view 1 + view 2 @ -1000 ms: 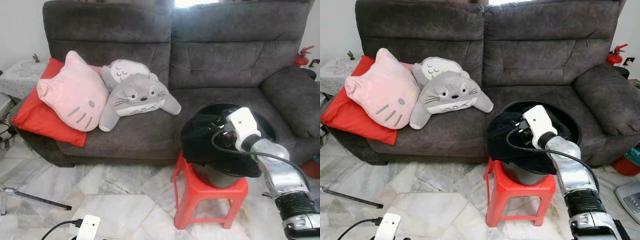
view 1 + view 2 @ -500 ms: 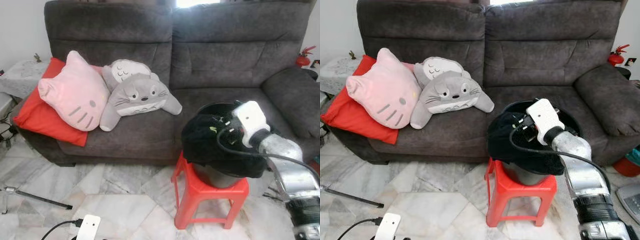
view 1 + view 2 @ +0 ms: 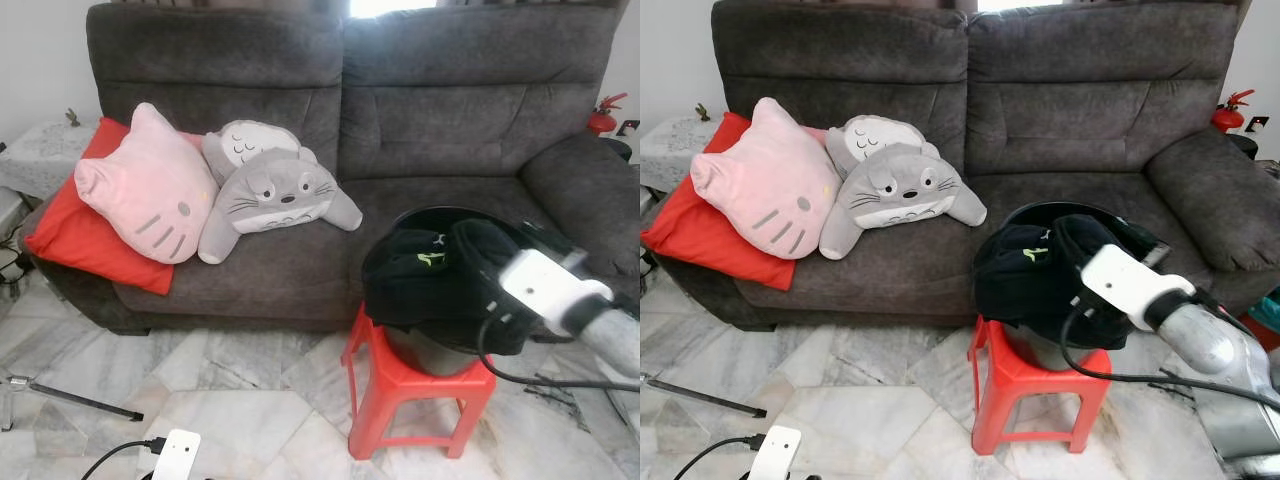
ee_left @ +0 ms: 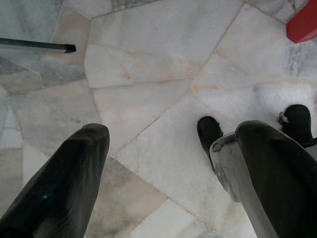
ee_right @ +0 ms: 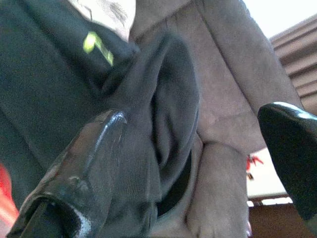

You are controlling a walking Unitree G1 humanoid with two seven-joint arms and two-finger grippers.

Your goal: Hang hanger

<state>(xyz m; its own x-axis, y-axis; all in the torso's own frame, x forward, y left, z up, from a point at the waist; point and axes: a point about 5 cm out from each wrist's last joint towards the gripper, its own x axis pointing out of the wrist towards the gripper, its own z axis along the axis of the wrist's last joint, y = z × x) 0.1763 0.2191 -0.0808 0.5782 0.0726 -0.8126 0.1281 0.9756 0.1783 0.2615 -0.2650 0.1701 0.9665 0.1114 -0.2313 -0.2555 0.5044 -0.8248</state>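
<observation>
A black garment with a small green logo lies heaped in a black basin on a red plastic stool in front of the sofa. My right arm's white wrist housing sits at the garment's right edge, low beside the basin. In the right wrist view my right gripper is open, and a raised fold of the garment lies between its fingers. My left gripper hangs open over the marble floor, holding nothing.
A grey sofa stands behind the stool, bearing a pink cat cushion, a grey plush and a red cushion. A black rod and my left gripper's white housing with a cable are seen against the floor. A fire extinguisher is at the far right.
My right wrist has drawn back from over the middle of the garment to its lower right edge. The green logo and a raised fold of the garment have come into sight.
</observation>
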